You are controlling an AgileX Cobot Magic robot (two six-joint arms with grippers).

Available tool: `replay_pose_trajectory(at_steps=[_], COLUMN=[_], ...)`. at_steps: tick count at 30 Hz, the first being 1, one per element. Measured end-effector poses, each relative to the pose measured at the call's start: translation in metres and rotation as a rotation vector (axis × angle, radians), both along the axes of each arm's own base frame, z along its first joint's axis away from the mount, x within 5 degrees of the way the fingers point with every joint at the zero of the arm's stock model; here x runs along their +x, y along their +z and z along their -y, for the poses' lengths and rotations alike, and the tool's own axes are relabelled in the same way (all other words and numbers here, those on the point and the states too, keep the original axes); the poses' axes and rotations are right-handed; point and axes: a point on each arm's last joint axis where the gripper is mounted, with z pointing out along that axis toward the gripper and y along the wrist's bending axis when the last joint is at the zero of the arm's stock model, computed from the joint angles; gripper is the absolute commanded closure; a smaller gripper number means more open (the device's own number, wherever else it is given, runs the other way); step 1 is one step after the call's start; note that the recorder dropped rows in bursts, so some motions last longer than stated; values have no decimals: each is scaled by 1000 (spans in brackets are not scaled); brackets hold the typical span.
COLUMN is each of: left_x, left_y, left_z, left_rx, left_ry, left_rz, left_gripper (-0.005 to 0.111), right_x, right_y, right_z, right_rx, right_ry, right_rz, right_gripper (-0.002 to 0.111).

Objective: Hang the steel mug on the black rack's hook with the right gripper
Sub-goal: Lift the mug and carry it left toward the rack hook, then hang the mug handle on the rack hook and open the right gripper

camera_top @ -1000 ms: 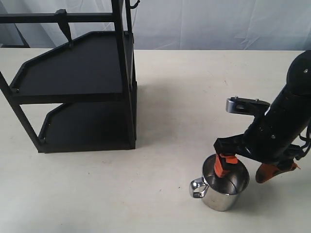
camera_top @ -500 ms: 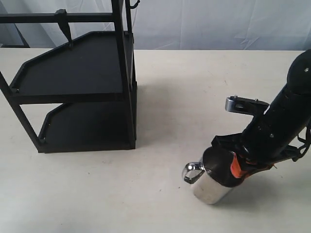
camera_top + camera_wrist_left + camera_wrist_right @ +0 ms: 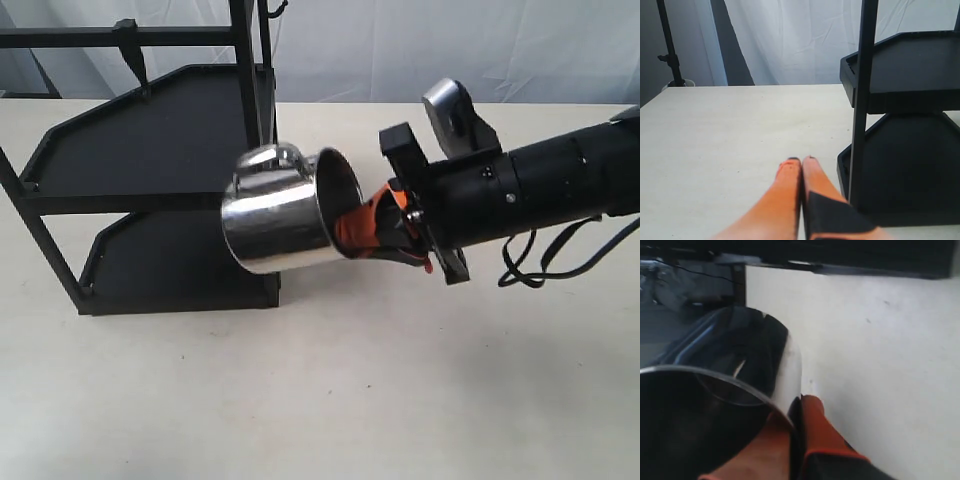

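Observation:
The steel mug [image 3: 275, 215] hangs in the air, tipped on its side, its handle [image 3: 268, 157] up and its mouth toward the arm. My right gripper [image 3: 365, 228] is shut on the mug's wall, one orange finger inside and one outside. The right wrist view shows the mug [image 3: 735, 390] large, with the right gripper [image 3: 799, 410] pinching its rim. The black rack [image 3: 150, 150] stands at the left, just behind the mug. The hook [image 3: 132, 52] points down from the rack's top bar, well left of the mug. My left gripper [image 3: 801, 161] is shut and empty, high over the table beside the rack [image 3: 905, 125].
A thin curved black hook [image 3: 275, 10] sticks out from the rack's upright post [image 3: 250, 120] at the top. The pale table [image 3: 350, 400] spreads in front and to the right. White curtain hangs behind. Cables [image 3: 540, 265] loop under the right arm.
The right gripper has lifted the mug off the table, swung it up and left toward the rack, and turned it on its side with the handle up. The arm now lies nearly level.

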Motion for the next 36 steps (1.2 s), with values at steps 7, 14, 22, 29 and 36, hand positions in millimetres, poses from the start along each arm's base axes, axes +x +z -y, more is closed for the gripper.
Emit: replay_pose_trajectory(at_steps=[7,14,22,29,36], left_x=[0,0,0,0,0], left_y=[0,0,0,0,0], left_z=[0,0,0,0,0], left_rx=[0,0,0,0,0], left_ry=[0,0,0,0,0], left_rz=[0,0,0,0,0], left_gripper=[105,105,105,105,105], right_x=[3,3,-5,-7,0], right_y=[27,42,26,25,24], right_z=[-37,-67,-87,-91,-90], right_rx=[112,129,109,110,114], right_ry=[-23,-52,-48,-69,-183], right_rz=[58,-1,-194,-268,-368], right_gripper=[109,109,109,109,109])
